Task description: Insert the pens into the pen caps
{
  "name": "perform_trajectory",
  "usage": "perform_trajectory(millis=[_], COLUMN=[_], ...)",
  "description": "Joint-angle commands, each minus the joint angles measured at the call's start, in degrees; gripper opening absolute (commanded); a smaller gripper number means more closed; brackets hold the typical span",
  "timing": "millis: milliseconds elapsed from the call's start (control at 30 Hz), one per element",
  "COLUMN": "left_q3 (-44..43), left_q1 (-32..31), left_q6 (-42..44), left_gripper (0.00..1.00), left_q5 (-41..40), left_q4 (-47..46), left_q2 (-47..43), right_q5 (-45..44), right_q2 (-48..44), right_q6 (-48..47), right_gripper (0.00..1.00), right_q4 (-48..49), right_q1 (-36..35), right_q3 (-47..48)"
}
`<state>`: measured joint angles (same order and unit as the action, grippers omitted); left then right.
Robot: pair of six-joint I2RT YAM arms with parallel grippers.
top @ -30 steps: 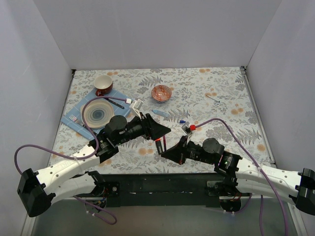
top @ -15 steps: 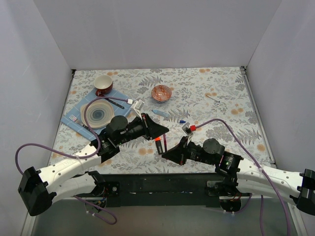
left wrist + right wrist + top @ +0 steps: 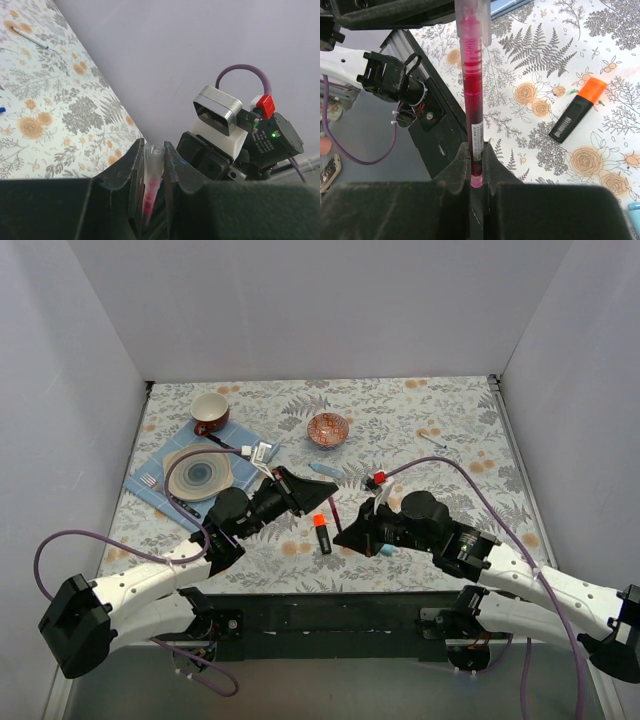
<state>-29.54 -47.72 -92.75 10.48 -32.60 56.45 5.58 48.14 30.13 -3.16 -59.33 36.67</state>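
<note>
Twice clamps the pen (image 3: 476, 100), right end effector (image 3: 476, 152) on its tail, left end effector (image 3: 153, 157) on its clear top, likely aligning it for capping.

No text is legible. Pale printed patch on the black marker (image 3: 577, 112), near centre, and label band on the magenta pen (image 3: 472, 90): both too small to read.

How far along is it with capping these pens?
Nothing looks clearly finished. In hand: both grip the thin magenta-red pen, the right end effector on its barrel, the left end effector shut on the clear cap at its other end. Left: the stubby black marker with an orange end and the light blue pen lie loose on the floral tablecloth.
</note>
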Motion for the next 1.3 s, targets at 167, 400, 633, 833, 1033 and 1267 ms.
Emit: perform_trajectory(millis=[167, 400, 633, 833, 1033, 1267], left_q3=[6.1, 7.4, 7.6, -1.3, -9.9, -17.3], left_q1=[-9.1, -11.6, -13.3, -13.2, -9.0, -3.8], left_q6=[-1.6, -2.6, -6.0, -3.4, -0.9, 1.6], left_gripper=[0.0, 0.0, 0.0, 0.0, 0.0, 0.0], left_q5=[4.7, 4.5, 5.2, 2.4, -0.5, -6.6], left_q4=[4.3, -3.2, -9.1, 2.7, 19.1, 31.5], left_q2=[5.2, 9.8, 13.1, 10.5, 12.1, 19.7], right_q5=[-3.4, -0.8, 2.0, 6.7, 15.8, 8.8], right_q2=[4.5, 8.3, 9.2, 7.4, -2.0, -28.6], right_q6=[-0.5, -0.5, -0.2, 0.5, 4.3, 5.6], right_gripper=[0.01, 0.01, 0.01, 0.01, 0.65, 0.84], right_q4=[15.8, 17.2, 22.5, 22.3, 15.6, -8.5], right_q1=[12.9, 17.0, 20.7, 20.7, 20.7, 20.7], right_q3=[13.1, 15.6, 13.5, 7.5, -5.3, -13.5])
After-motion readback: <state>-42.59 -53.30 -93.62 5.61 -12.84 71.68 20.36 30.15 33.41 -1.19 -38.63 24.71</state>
